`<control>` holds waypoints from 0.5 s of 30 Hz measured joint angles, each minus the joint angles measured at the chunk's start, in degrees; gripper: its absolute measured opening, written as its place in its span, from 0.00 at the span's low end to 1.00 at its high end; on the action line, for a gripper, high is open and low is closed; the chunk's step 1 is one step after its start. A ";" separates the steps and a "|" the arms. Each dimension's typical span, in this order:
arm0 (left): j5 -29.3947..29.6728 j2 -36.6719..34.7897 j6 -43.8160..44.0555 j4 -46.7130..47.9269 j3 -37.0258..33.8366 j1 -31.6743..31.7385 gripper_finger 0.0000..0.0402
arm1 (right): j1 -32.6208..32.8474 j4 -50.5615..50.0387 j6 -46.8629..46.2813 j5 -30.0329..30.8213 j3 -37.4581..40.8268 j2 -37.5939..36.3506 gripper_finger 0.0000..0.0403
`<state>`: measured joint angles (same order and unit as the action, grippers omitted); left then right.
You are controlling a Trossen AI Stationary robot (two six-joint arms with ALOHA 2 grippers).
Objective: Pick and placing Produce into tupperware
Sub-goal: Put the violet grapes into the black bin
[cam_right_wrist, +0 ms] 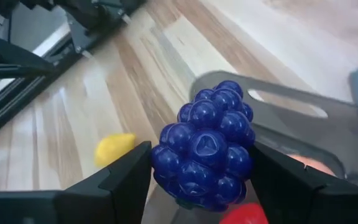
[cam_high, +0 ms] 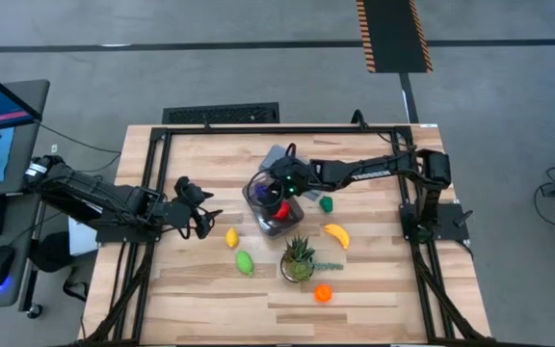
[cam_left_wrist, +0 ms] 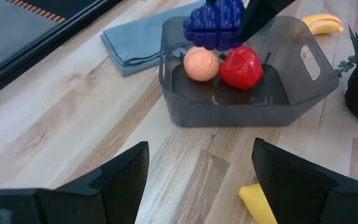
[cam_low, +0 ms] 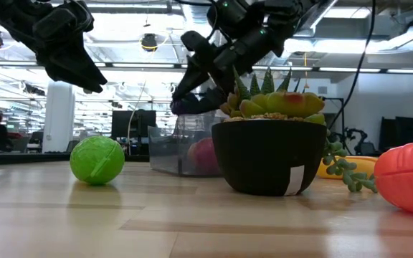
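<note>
The clear tupperware tub [cam_high: 276, 214] stands mid-table, with a peach-coloured ball [cam_left_wrist: 201, 64] and a red fruit [cam_left_wrist: 241, 67] lying on its bottom. My right gripper [cam_right_wrist: 204, 183] hangs over the tub's left part, shut on a blue-purple grape cluster [cam_right_wrist: 205, 149]. My left gripper [cam_high: 200, 208] hovers open to the left of the tub, touching nothing. Loose produce rests on the table: a yellow lemon [cam_high: 230, 236], a green lime [cam_high: 245, 261], a banana [cam_high: 336, 233], a small green piece [cam_high: 327, 203] and an orange fruit [cam_high: 323, 292]. My right gripper pinches the grape cluster between its two fingers, one finger [cam_right_wrist: 126, 180] on each of two opposite sides [cam_right_wrist: 166, 155]. The fingers slant down from the table's right. The cluster [cam_low: 192, 104] is lifted clear, above the tub's open top.
A spiky potted plant [cam_high: 298, 258] stands just near-side of the tub, between the lime and the banana. The flat grey-blue cloth [cam_left_wrist: 135, 37] lies beyond the tub's far-left corner. Bare wood lies left of the tub under my left gripper [cam_left_wrist: 197, 180].
</note>
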<state>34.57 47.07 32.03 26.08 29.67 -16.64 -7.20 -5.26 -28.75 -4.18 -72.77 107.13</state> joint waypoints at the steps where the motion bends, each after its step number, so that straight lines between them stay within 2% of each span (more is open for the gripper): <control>1: 0.00 0.00 0.00 -0.02 0.00 0.00 0.68 | -0.12 -0.19 0.19 -0.01 -0.40 0.00 0.67; 15: -0.04 0.00 0.11 -0.08 0.00 0.00 0.68 | 0.22 -3.26 0.74 1.50 -0.70 -0.04 0.66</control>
<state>34.52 47.07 32.14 26.00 29.67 -16.64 -6.98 -8.51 -28.01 -2.68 -73.47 107.09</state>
